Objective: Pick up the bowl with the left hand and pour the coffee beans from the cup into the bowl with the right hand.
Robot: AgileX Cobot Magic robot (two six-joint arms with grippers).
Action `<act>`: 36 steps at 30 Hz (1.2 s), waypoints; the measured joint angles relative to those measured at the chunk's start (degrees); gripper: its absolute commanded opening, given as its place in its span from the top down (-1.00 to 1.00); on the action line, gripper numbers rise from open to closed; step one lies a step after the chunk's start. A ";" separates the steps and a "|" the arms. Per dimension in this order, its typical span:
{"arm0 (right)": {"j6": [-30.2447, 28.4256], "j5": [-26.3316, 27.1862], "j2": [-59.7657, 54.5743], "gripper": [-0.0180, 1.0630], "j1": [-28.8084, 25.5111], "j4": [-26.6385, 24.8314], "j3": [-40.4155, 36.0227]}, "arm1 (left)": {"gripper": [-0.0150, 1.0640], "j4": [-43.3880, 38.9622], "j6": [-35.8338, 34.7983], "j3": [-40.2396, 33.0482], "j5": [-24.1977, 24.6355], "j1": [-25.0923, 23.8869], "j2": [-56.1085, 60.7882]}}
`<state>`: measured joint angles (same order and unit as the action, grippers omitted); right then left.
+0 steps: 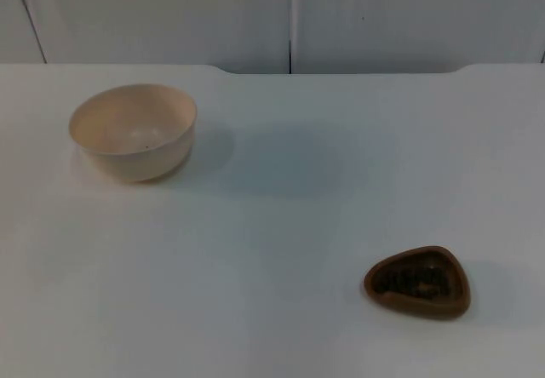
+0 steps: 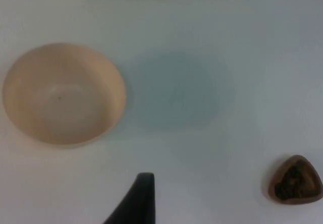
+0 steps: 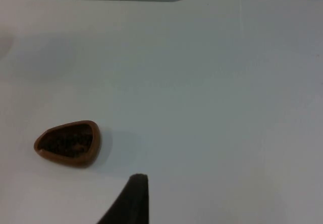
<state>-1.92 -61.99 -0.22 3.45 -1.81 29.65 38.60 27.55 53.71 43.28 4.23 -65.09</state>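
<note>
Top view, cream bowl (image 1: 134,131) upright on white desk (image 1: 281,225) at left, brown cup (image 1: 418,282) of coffee beans (image 1: 417,280) well apart at right, left end effector (image 2: 139,199) and right end effector (image 3: 132,199) above desk, both empty, whether open or closed cannot be told

A cream bowl (image 2: 64,94) sits upright on the white desk (image 2: 202,143), holding perhaps one dark speck. Well apart stands a brown, rounded-triangular cup (image 2: 295,179) with dark coffee beans (image 2: 292,181) inside. One black left gripper finger (image 2: 137,201) shows.
</note>
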 measured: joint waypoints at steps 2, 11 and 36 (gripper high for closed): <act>0.00 0.00 0.00 -0.98 0.00 0.00 0.00 | -0.97 -0.51 0.00 0.24 -0.59 1.04 -1.45; 0.00 0.00 0.00 -0.98 0.00 0.00 0.00 | -0.97 -10.78 -7.67 4.26 -4.79 4.56 -11.35; 0.00 0.00 0.00 -0.98 0.00 0.00 0.00 | -0.97 -17.65 -18.63 18.38 -0.64 2.39 -33.18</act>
<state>-1.92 -61.99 -0.22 3.45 -1.81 29.65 20.95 8.92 72.08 42.64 6.62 -98.27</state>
